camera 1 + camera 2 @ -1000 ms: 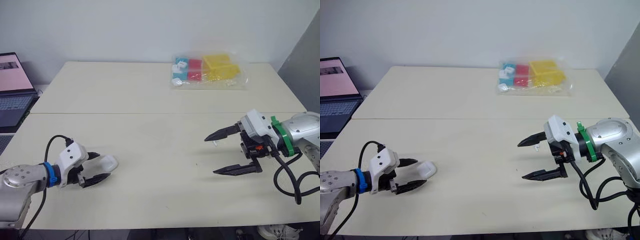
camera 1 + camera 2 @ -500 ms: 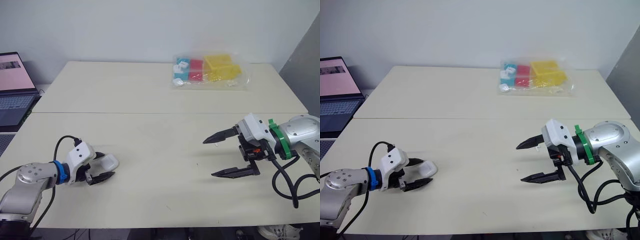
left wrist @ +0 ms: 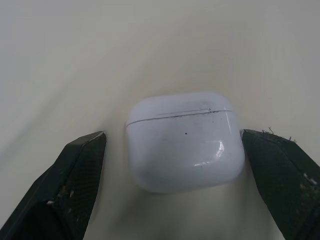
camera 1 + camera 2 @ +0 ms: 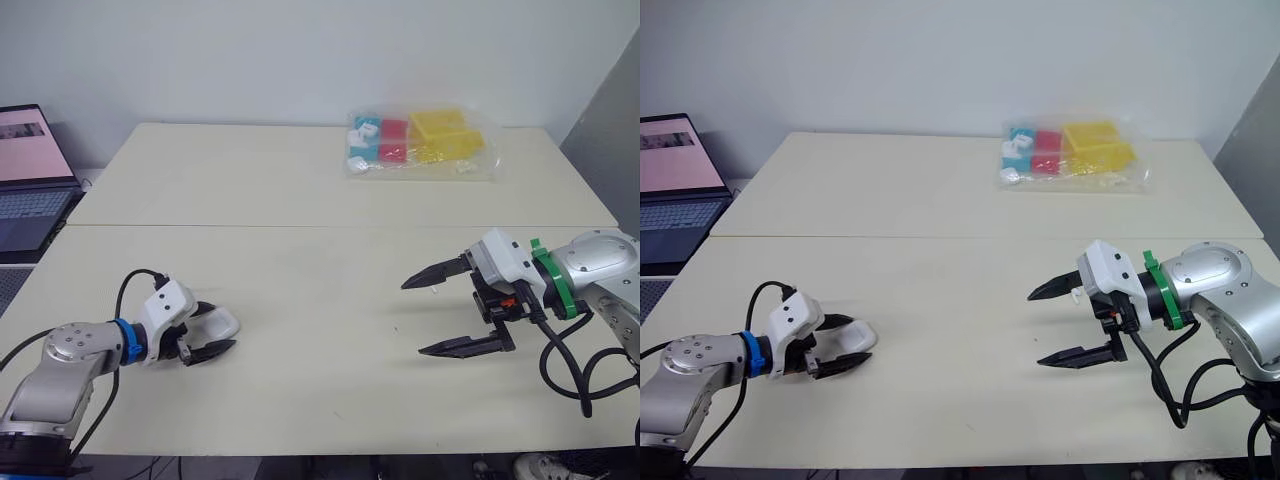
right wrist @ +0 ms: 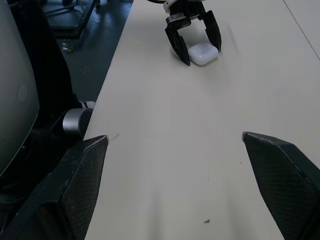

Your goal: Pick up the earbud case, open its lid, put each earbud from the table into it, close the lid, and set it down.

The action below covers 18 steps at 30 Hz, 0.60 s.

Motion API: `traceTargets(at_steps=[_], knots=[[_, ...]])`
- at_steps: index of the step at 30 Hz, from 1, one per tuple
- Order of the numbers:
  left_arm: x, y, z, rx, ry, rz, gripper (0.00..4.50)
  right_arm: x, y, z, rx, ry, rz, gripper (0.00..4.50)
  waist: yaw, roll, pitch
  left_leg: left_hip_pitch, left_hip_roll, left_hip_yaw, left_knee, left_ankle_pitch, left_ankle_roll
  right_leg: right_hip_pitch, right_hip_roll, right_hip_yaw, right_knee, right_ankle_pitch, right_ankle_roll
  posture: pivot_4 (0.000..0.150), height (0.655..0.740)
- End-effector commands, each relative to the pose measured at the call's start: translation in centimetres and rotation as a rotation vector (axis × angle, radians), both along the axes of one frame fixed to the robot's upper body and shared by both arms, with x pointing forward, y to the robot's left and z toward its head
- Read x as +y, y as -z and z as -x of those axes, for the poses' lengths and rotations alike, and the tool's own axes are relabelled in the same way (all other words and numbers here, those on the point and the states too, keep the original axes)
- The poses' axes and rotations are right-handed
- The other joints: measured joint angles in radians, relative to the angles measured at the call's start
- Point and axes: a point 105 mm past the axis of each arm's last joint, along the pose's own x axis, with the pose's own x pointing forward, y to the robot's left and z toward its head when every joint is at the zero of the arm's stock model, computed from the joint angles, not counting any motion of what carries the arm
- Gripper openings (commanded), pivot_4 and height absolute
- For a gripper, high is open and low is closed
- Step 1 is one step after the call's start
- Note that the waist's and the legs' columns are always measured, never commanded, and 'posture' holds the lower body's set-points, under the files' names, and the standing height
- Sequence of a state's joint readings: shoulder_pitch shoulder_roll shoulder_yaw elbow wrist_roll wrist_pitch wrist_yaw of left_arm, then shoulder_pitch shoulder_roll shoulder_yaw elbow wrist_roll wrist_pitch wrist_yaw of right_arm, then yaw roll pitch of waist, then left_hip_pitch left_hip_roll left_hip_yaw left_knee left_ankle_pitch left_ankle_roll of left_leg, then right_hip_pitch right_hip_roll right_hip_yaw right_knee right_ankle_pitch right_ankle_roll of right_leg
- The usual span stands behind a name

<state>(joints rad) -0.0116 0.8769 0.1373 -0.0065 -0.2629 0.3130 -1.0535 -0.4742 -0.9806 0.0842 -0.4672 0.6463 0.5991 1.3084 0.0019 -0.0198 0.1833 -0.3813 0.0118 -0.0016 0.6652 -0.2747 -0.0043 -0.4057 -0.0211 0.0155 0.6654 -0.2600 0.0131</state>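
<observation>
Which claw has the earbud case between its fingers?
The left claw, with the blue wrist ring: the white earbud case lies between its open fingers. The right claw, green-ringed, stands open far from it.

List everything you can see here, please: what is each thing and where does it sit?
table: one, cream, with a seam across it.
earbud case: one, white, lid shut, near left part of the table.
small item: one, white, perhaps an earbud, right part of the table.
plastic bag: one, clear, holding yellow, red, blue and white blocks, far side of the table.
laptop: one, dark with a pink screen, beyond the table's left edge.
left gripper: one, black jaws open either side of the case.
right gripper: one, black jaws wide open, by the small item.
</observation>
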Motion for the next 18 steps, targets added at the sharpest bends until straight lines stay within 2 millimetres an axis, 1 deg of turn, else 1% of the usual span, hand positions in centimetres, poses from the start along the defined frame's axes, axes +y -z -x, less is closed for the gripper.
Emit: traceTargets(at_steps=[1, 4, 7, 11, 14, 18], knots=[[-0.5, 1.1, 0.2, 0.046, -0.001, 0.003, 4.50, 0.1, -0.5, 0.3, -0.030, -0.019, 0.011, 4.48, 0.000, 0.000, 0.000, 0.000, 0.000, 0.000, 0.000, 0.000, 0.000, 0.000, 0.000, 0.000, 0.000, 0.000, 0.000, 0.150, 0.7400], [-0.4, 1.3, 0.3, 0.058, 0.001, -0.005, 4.50, 0.1, -0.5, 0.4, -0.030, -0.019, 0.012, 4.48, 0.000, 0.001, 0.000, 0.000, 0.000, 0.000, 0.000, 0.000, 0.000, 0.000, 0.000, 0.000, 0.000, 0.000, 0.000, 0.150, 0.7400], [-0.2, 1.5, 0.5, 0.068, -0.004, -0.012, 3.93, 0.1, -0.5, 0.4, -0.031, -0.018, 0.012, 4.50, 0.000, 0.001, -0.001, 0.000, 0.000, 0.000, 0.000, 0.000, 0.000, 0.000, 0.000, 0.000, 0.000, 0.000, 0.000, 0.150, 0.7400], [-0.3, 1.9, 1.3, 0.101, 0.015, -0.022, 2.86, 0.1, -0.6, 0.5, -0.033, -0.018, 0.012, 4.50, -0.002, 0.002, -0.001, 0.001, 0.000, 0.000, 0.000, 0.000, 0.000, 0.000, 0.000, 0.000, 0.000, 0.000, 0.000, 0.150, 0.7400], [-0.6, 1.8, 1.7, 0.112, 0.025, 0.007, 2.84, 0.0, -0.7, 0.5, -0.034, -0.018, 0.014, 4.50, -0.004, 0.003, -0.002, 0.001, 0.000, 0.000, 0.000, 0.000, 0.000, 0.000, 0.000, 0.000, 0.000, 0.000, 0.000, 0.150, 0.7400], [-0.6, 1.3, 1.9, 0.105, 0.054, -0.002, 2.84, -0.3, -0.9, 0.3, -0.045, -0.004, 0.018, 4.50, -0.004, 0.003, -0.001, 0.000, 0.000, 0.001, 0.000, 0.000, 0.000, 0.000, 0.000, 0.001, -0.001, 0.000, 0.000, 0.150, 0.7400]])
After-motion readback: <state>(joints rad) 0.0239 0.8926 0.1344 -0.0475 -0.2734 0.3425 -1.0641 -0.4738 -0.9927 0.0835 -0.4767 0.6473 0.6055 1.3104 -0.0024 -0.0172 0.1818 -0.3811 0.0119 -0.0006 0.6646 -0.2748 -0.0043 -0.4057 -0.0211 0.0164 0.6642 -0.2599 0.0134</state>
